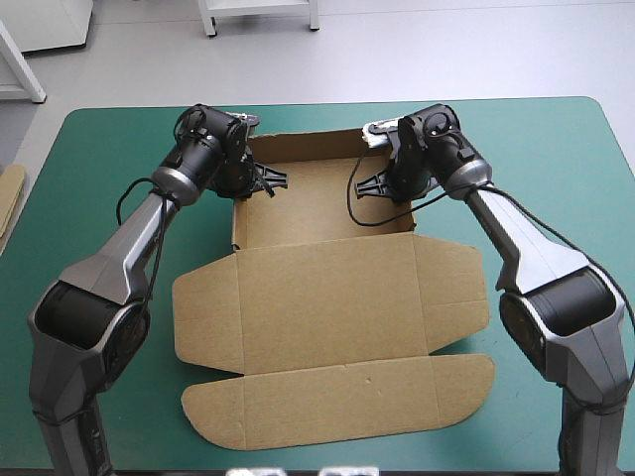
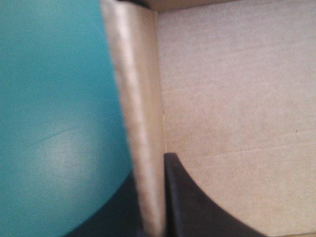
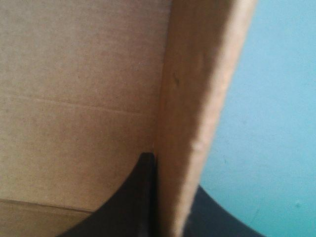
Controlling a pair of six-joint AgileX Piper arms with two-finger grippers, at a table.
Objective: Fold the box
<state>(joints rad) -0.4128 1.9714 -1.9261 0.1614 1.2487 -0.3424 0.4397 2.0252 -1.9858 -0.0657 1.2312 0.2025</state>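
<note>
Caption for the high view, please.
The left gripper and right gripper each clamp a raised wall of the box, its lid flat on the table.

I read no text, label, brand, number or sign in any view. Box board plain brown, including wall strips pinched in left end effector and right end effector.

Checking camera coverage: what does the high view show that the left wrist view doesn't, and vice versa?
Only the high view: the whole box, lid flat, and the right gripper at its right wall. Only the left wrist view: the left gripper shut on the left wall, one finger inside, one outside. Both: brown board and the teal-green cover.
</note>
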